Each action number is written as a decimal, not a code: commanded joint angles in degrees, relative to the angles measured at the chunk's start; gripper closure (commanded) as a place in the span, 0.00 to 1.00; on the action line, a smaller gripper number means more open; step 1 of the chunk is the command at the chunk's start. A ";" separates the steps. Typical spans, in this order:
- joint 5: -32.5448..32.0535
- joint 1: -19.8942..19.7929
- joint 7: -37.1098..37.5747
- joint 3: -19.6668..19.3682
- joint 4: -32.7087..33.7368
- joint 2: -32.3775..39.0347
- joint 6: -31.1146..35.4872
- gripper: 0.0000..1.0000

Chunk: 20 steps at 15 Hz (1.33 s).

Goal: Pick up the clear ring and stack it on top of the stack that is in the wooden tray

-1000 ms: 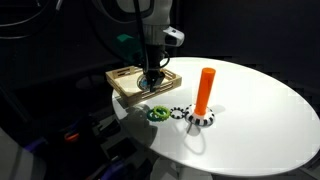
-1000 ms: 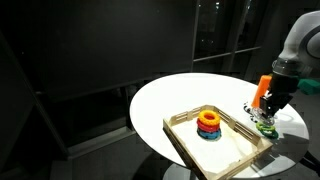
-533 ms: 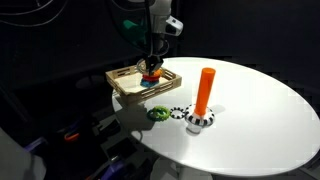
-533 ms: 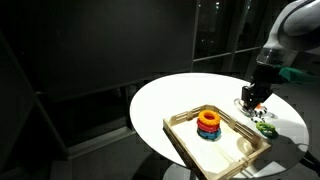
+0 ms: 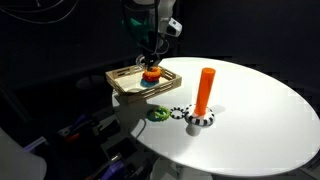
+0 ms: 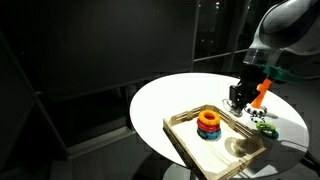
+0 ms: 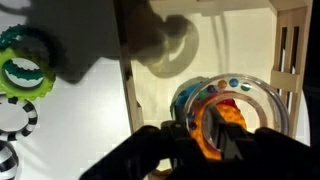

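Note:
My gripper [image 5: 150,62] is shut on the clear ring [image 7: 256,92], a transparent hoop with coloured beads inside. It hangs over the wooden tray [image 5: 118,83], above and to one side of the stack of coloured rings [image 5: 150,76]. In an exterior view the gripper [image 6: 237,97] is at the tray's far side, a little beyond the stack [image 6: 209,123]. In the wrist view my fingers [image 7: 205,135] pinch the clear ring's rim. The orange top of the stack [image 7: 230,118] shows through the ring. The ring does not touch the stack.
An orange peg [image 5: 205,88] stands on a black-and-white ring [image 5: 200,118] on the round white table. A green ring [image 5: 158,113] lies next to it, near the tray; it also shows in the wrist view [image 7: 22,70]. The tray's slatted wall [image 7: 290,50] is close.
My gripper rose from the table by the green ring with the clear ring in it and moved over the tray towards the stack.

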 commanded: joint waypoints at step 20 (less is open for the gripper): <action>-12.45 0.73 12.68 0.39 10.22 7.18 -1.11 0.92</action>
